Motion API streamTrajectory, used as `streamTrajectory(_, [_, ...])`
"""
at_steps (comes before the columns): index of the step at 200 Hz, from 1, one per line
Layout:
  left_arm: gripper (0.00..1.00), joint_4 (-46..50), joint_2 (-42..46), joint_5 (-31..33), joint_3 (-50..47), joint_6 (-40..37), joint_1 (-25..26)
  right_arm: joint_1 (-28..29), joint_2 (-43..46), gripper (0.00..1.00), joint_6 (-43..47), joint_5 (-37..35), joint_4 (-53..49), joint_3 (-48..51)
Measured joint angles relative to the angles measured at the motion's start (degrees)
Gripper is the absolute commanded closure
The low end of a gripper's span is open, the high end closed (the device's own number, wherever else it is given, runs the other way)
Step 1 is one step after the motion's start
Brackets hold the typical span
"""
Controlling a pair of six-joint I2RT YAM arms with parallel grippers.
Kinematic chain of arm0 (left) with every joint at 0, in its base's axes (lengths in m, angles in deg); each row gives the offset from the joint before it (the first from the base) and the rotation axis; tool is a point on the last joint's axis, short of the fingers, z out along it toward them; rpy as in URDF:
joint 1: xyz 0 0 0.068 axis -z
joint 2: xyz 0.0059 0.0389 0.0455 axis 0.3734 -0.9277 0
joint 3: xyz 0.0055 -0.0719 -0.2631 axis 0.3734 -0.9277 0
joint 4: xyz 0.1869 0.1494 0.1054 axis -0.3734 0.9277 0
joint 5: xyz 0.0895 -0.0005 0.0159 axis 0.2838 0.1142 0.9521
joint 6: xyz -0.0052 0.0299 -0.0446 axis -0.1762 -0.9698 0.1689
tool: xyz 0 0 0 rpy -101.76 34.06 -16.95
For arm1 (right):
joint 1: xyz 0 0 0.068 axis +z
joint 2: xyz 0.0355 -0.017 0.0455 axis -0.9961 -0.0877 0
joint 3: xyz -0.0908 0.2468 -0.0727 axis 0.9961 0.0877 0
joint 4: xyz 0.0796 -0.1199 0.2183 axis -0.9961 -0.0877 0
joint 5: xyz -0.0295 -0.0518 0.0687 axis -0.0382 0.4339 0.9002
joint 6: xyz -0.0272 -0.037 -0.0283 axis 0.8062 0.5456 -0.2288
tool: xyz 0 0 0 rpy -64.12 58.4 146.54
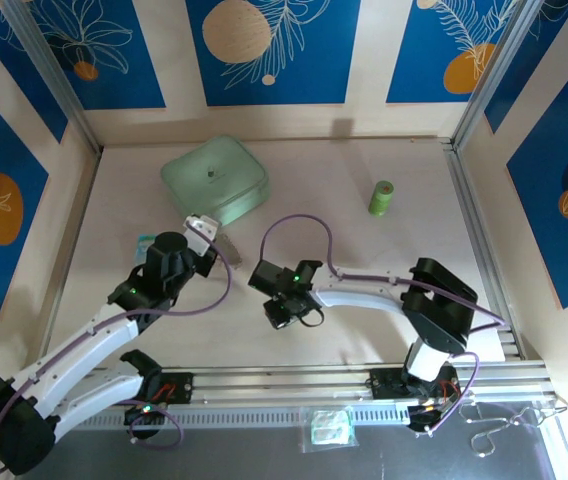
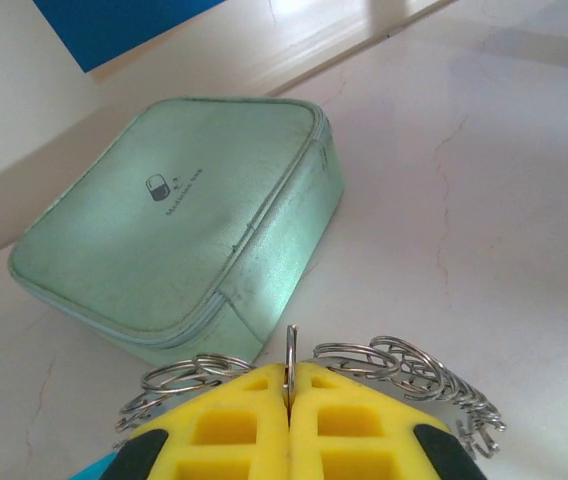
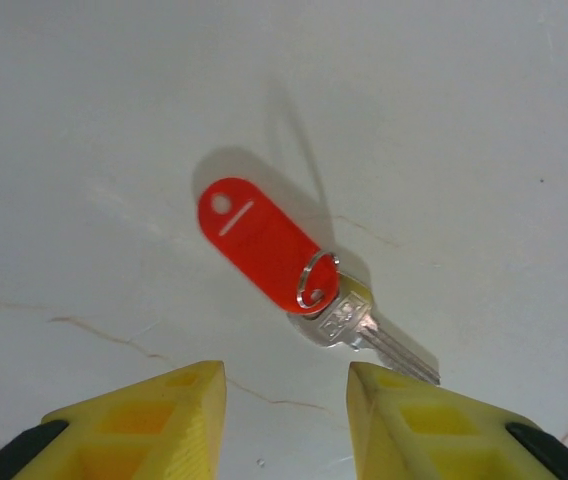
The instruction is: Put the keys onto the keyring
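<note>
So, ring's clamped, key's waiting

Left gripper (image 2: 287,420) is pressed together on the keyring (image 2: 290,355), holding one ring upright on edge with chain loops spilling out both sides, probably so a key can thread on. Right gripper (image 3: 286,410) hangs spread just above the red key (image 3: 264,245), which lies flat on the table (image 3: 464,120), lined up for a grab. Green case (image 2: 174,220) sits beyond.

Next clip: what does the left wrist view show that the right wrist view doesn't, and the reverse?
Left wrist: a mint-green zipped case and the keyring, a chain of metal rings, one ring pinched upright between the shut left fingers. Right wrist: a key with a red tag lying flat on the table, just beyond the open right fingers, untouched. Both: yellow fingers over a pale, hairline-cracked table.
</note>
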Motion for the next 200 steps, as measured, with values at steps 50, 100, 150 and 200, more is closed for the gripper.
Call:
streamTrajectory(50, [1.00,-0.7,2.4,0.0,-0.1,-0.8,0.0,-0.3,-4.9,0.64,-1.6,-0.9,-2.0,-2.9])
streamTrajectory(100, [1.00,-0.8,2.5,0.1,-0.1,-1.5,0.0,-1.2,-6.6,0.69,-1.8,-0.9,-2.0,-3.9])
streamTrajectory(150, [1.00,-0.8,2.5,0.1,-0.1,-1.5,0.0,-1.9,-7.1,0.74,-1.9,-2.0,-2.0,-4.7])
streamTrajectory(200, [1.00,-0.8,2.5,0.0,-0.2,-1.5,0.0,-2.0,-7.4,0.79,-1.9,-3.3,-2.5,-4.9])
